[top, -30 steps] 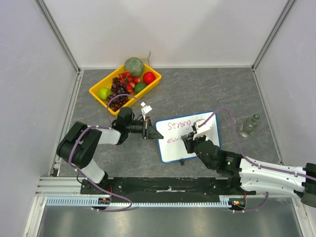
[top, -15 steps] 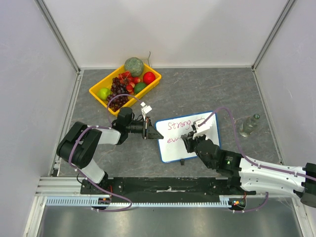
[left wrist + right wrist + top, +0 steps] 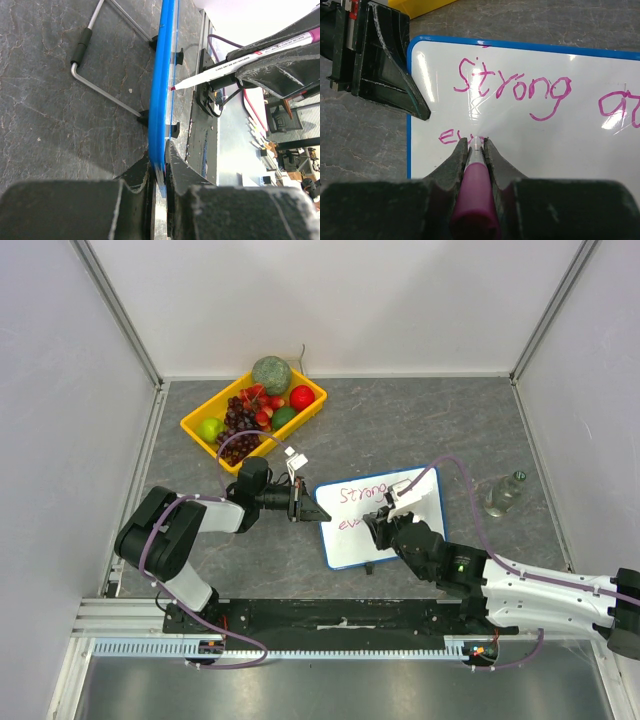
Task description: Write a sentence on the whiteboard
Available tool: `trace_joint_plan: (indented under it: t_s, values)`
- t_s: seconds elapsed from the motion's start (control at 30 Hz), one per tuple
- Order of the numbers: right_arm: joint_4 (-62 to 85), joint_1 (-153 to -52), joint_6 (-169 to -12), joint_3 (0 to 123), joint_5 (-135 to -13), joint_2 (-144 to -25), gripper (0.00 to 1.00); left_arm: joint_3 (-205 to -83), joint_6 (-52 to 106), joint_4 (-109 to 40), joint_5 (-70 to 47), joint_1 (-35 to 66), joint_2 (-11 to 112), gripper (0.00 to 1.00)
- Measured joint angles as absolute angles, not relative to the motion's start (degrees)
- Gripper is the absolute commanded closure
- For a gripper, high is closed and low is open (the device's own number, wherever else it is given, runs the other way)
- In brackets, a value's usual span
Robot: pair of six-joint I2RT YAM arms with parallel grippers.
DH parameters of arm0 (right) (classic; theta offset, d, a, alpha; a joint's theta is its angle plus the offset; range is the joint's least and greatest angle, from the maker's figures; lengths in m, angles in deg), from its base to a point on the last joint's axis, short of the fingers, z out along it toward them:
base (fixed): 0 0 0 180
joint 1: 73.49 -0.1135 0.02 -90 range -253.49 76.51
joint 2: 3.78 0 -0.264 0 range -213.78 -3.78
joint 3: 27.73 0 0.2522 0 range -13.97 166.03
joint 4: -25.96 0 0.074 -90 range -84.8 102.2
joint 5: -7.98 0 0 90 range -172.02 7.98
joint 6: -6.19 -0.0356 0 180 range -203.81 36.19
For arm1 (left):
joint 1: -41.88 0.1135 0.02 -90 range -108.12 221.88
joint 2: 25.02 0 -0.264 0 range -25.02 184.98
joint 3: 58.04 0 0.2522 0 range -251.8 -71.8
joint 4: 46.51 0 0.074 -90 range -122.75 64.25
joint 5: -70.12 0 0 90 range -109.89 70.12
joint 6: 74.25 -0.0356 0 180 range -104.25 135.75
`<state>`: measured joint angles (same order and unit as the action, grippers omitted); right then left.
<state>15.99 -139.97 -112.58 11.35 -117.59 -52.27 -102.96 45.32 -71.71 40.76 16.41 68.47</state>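
Right wrist: my right pincer (image 3: 475, 141) clenches the marker (image 3: 474, 190), tip on the whiteboard (image 3: 530, 145); the sentence (image 3: 515, 87) must run on rightward from "ev"

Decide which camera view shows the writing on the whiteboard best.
The right wrist view: the pink sentence lies face-on on the whiteboard, "Strong" clearly readable. The top external view shows it small, partly hidden by the right gripper holding the marker. The left wrist view sees the whiteboard edge-on, so no writing shows.
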Motion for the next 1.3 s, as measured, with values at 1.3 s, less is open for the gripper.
trace_joint_plan:
  t_s: [1.3]
  values:
    - [11.8, -140.0, -113.6, 10.5, -117.6, -49.2, 1.00, -103.0, 45.3, -71.7, 40.7, 16.4, 68.5, 0.98]
